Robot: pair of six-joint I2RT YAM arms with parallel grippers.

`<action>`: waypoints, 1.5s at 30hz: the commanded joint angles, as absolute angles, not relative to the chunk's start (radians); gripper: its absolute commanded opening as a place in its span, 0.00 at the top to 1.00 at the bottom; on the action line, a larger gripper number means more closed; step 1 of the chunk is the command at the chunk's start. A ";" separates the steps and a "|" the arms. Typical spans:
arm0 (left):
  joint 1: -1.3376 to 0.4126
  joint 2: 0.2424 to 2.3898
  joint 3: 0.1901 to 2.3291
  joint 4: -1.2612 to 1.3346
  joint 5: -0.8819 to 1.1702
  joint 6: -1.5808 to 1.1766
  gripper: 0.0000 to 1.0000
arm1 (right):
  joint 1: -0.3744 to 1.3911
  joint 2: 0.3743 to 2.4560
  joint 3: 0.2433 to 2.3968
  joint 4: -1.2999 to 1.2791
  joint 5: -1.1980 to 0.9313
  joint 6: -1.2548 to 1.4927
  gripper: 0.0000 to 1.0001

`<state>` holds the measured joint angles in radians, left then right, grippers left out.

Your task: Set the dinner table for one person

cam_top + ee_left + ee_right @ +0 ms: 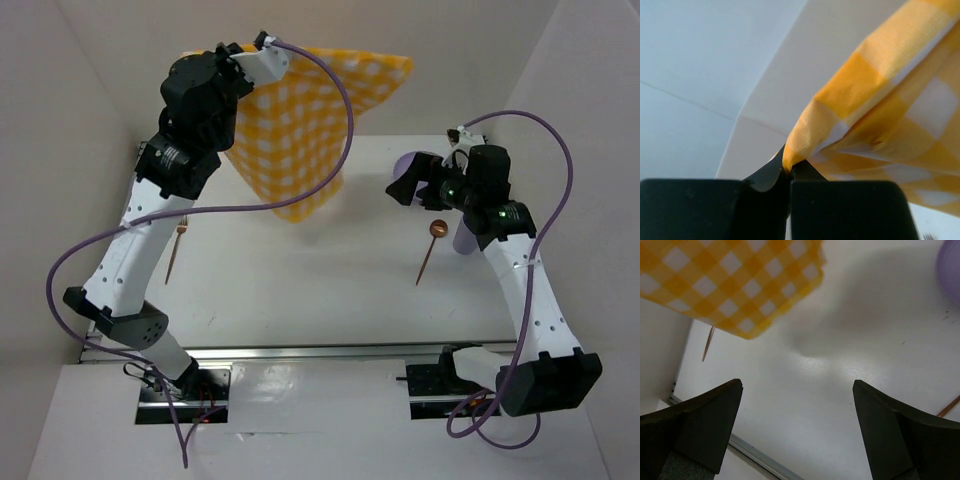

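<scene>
A fork [176,252] lies near the left edge of the white tabletop [300,290], which spreads beneath both arms. The left jaws pinch one folded corner of the checked cloth [300,130], which hangs above the back of the table. Toward the right edge are a spoon [430,250] and a purple dish [408,162]. The right jaws are spread and empty. So slim a pinch may slip, and the cloth could then land bunched. No writing is legible.
</scene>
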<state>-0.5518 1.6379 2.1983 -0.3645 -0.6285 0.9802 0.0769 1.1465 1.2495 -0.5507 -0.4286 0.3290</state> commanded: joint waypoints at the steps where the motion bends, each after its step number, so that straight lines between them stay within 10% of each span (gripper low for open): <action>1: -0.537 1.677 2.142 -0.590 -0.686 0.881 1.00 | 0.107 1.170 1.232 -0.523 -0.394 0.261 0.01; 15: -0.376 2.174 2.284 -1.184 -0.185 0.276 1.00 | 0.107 1.276 1.068 -0.330 -0.485 0.307 0.01; 24: -0.403 1.988 1.757 -0.767 -0.305 0.433 1.00 | 0.192 1.587 1.293 -0.382 -0.456 0.212 0.01; 45: -0.368 2.017 1.756 -0.782 -0.284 0.446 1.00 | 0.259 2.335 1.988 -0.476 -0.143 0.544 0.01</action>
